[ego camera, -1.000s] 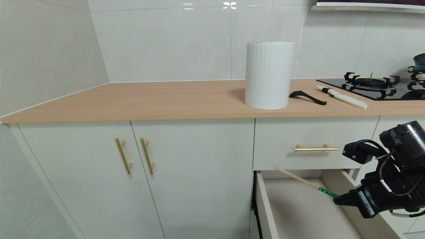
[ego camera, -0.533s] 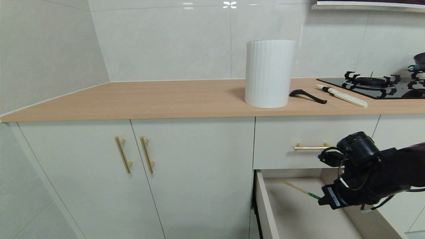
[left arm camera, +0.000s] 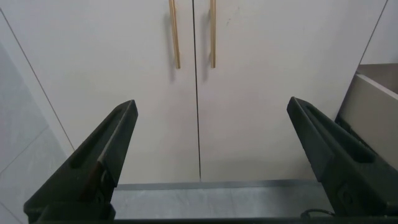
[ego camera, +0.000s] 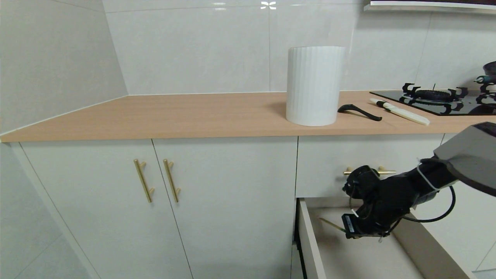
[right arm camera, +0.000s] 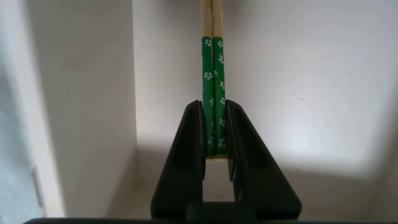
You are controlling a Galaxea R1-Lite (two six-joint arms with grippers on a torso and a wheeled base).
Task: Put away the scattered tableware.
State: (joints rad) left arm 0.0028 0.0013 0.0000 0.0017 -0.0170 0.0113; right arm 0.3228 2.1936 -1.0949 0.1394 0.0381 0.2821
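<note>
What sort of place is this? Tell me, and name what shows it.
Probably a home kitchen: a gas hob sits in the wooden countertop, tiled walls stand behind, and the right pincer holds chopsticks in the open drawer.

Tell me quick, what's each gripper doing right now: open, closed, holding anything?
Left gripper: open, holding nothing.
Right gripper: closed on a pair of chopsticks, over the open drawer.

Bright, even light; small glare on wall tiles (ego camera: 267, 5); soft shadow inside drawer (ego camera: 360, 259).
</note>
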